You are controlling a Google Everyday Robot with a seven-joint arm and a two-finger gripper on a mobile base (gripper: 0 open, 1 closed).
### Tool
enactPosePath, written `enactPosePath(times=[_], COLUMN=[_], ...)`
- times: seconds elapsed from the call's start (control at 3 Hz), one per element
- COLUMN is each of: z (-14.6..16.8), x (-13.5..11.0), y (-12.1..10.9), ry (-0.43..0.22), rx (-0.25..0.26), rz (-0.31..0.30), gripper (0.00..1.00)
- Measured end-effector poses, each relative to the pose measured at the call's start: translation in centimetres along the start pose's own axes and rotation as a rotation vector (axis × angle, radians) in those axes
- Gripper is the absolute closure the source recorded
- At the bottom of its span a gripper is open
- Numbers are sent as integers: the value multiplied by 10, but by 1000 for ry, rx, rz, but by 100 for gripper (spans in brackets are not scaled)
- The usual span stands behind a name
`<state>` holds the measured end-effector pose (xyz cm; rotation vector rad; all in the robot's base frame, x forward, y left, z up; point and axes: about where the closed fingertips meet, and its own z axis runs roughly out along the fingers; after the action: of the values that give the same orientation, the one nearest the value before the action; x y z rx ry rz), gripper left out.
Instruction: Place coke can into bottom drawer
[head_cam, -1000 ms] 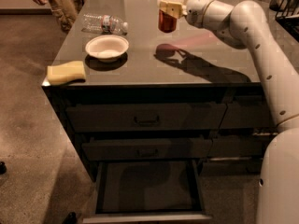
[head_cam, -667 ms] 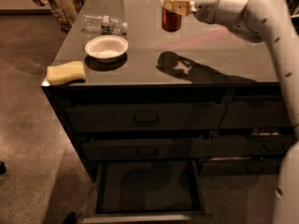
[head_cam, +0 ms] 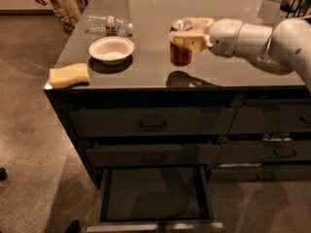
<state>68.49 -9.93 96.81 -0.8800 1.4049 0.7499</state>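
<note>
Camera view shows the coke can (head_cam: 181,55) upright in the air over the middle of the counter (head_cam: 146,67). It appears to hang clear of the surface, with its dark shadow on the counter just below, and it sits well above the bottom drawer (head_cam: 155,193), which stands pulled open at floor level on the near side. The can looks light, thin-walled and smooth, so it is likely to dent under a hard squeeze and to slip if tilted. A hold across the round side wall, as here on the upper half, seems soundest. The gripper (head_cam: 183,35) is at the can's top, its pale fingers (head_cam: 190,38) pinching the can from the sides below the silver rim. The arm (head_cam: 272,40) comes in from the right, forearm roughly level above the counter and wrist pointing left. To the left of the can on the counter are a white bowl (head_cam: 112,50), a yellow sponge (head_cam: 69,75) at the near left corner, and a clear water bottle (head_cam: 108,24) lying farther back. Two shut drawer fronts (head_cam: 150,123) lie between the counter edge and the open drawer.
</note>
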Motion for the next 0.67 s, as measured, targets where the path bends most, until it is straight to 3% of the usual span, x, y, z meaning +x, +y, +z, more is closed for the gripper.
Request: enactPosePath(times=[0.33, 0.67], z=[1, -16], x=[-4, -1], y=[-2, 5], ry=[-6, -19], rx=[2, -38], rz=[-5, -20], gripper=[100, 100])
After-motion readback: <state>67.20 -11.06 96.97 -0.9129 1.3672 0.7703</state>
